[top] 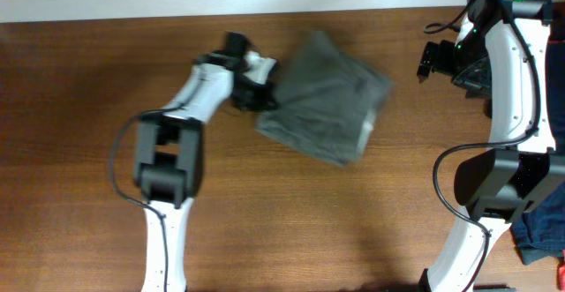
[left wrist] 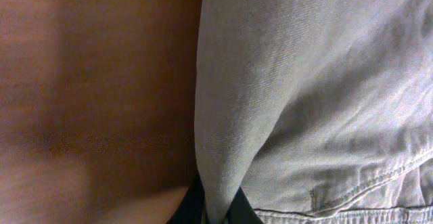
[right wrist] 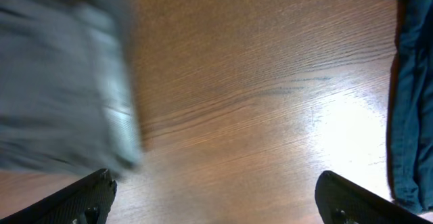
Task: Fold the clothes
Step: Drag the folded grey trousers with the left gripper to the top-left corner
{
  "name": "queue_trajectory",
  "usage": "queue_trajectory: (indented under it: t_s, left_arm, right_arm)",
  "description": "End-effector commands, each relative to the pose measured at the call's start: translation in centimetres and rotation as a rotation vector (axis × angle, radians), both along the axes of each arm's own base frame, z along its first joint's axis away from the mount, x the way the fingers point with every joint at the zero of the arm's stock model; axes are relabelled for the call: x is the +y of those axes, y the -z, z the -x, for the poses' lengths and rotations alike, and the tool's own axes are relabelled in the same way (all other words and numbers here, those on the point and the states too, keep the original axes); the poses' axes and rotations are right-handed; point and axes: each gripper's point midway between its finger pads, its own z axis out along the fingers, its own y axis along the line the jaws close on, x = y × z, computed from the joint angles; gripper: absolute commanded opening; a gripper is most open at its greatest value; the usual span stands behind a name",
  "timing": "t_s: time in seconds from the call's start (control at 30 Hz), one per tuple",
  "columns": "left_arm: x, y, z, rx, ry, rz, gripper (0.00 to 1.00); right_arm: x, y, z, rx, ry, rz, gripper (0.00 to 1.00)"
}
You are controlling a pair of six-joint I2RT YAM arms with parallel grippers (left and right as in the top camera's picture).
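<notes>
Grey-olive wrinkled cotton shorts (left wrist: 318, 95) fill left-wrist view. Left gripper (left wrist: 218, 214) pinched tight on fabric edge at frame bottom, likely so you can drag the whole folded shorts across table. Brown wooden table (left wrist: 95, 82) alongside.
Overhead: shorts lie folded flat at table centre-back, your left gripper at their left edge.
Right-wrist view: right gripper (right wrist: 213, 197) spread wide, empty, near shorts without touching, probably kept out of way. Dark navy garment (right wrist: 413, 95) at right edge, not yours to fold.
</notes>
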Motion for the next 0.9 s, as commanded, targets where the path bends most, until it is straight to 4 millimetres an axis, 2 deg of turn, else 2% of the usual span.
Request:
queue_trajectory:
  t_s: [0.0,0.17,0.3,0.47,0.67,0.87]
  left_arm:
    - [8.9,1.7,-2.4,0.053,-0.255,-0.079,0.01]
    - [18.9,1.7,-3.3,0.16,-0.605,-0.034,0.0]
    - [25.5,1.7,-2.2,0.225,-0.782,-0.006,0.01]
    - [30.3,1.8,-0.9,0.254,-0.884,0.003,0.01]
    - [33.8,1.6,1.0,0.361,-1.07,0.051,0.0]
    - [37.7,-1.5,1.7,0.33,-1.211,0.073,0.01]
  right_arm:
    - [0.0,0.8,0.1,0.02,-0.005,-0.008,0.99]
    - [0.1,1.0,0.1,0.023,-0.006,-0.013,0.99]
    - [0.1,1.0,0.0,0.019,-0.006,-0.016,0.99]
    - [0.1,1.0,-0.1,0.012,-0.005,-0.015,0.99]
    - [0.3,1.0,-0.2,0.009,-0.007,-0.028,0.99]
    - [0.3,1.0,-0.3,0.007,-0.01,-0.028,0.99]
